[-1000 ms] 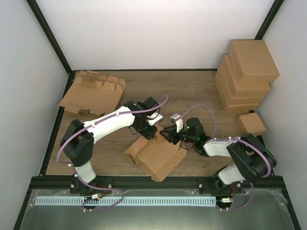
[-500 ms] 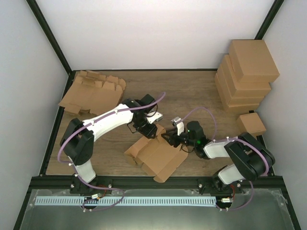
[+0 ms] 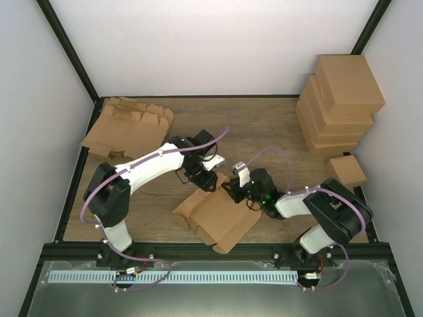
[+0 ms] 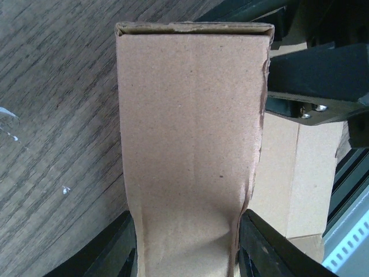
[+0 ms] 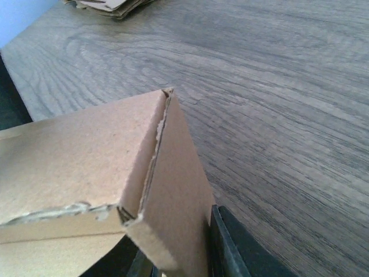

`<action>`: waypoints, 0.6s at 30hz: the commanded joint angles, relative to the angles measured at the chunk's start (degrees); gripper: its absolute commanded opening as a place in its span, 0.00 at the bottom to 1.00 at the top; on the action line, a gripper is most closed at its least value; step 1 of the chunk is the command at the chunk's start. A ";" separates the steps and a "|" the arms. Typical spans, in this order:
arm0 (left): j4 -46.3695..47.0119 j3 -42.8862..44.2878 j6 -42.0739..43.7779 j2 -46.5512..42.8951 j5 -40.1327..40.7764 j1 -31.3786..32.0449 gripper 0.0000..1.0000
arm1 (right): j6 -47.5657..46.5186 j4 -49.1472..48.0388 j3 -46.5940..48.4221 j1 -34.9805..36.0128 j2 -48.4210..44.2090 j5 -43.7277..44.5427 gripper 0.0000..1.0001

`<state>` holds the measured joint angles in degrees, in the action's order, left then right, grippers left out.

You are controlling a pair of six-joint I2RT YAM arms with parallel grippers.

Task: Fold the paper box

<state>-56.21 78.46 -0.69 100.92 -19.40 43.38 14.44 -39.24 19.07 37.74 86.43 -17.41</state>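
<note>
The paper box [image 3: 218, 214] is a brown, half-folded cardboard piece lying near the table's front, between both arms. My left gripper [image 3: 203, 179] is shut on an upright flap [image 4: 190, 133] at the box's far side; the flap buckles inward between the black fingers [image 4: 260, 245]. From the right, my right gripper [image 3: 232, 188] reaches in and is closing on a doubled side wall [image 5: 173, 190] at the box's corner. One finger [image 5: 230, 245] presses against that wall's outer face. The right gripper also shows in the left wrist view [image 4: 317, 86], right beside the flap.
A pile of flat cardboard blanks [image 3: 129, 129] lies at the back left. Several folded boxes [image 3: 340, 102] are stacked at the back right, with a small box [image 3: 347, 170] in front of them. A black frame rail [image 3: 211, 251] runs along the near edge.
My right gripper has moved down slightly at the box and its jaws have narrowed onto the side wall. The left gripper kept its grip and stayed almost still with the flap.
</note>
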 commanded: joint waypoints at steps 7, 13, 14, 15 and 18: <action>1.00 1.33 0.61 0.80 -3.32 -0.04 0.46 | 0.56 -1.53 2.63 6.45 1.30 21.52 0.06; 1.44 1.01 0.17 0.58 -3.95 -0.05 0.46 | 2.27 0.89 4.09 10.25 3.58 31.39 0.01; 1.44 1.00 0.12 0.59 -4.10 -0.06 0.46 | 2.82 0.89 3.89 10.37 3.67 32.16 0.01; 1.45 1.00 0.08 0.67 -4.19 -0.09 0.46 | 2.90 0.78 3.60 10.50 3.72 32.51 0.01; 1.45 0.95 -0.02 0.94 -4.09 -0.07 0.46 | 2.08 0.94 3.30 11.45 3.41 34.39 0.04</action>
<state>-55.40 78.65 -1.06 100.95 -18.68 42.41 15.07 -39.40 21.26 48.31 88.79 8.97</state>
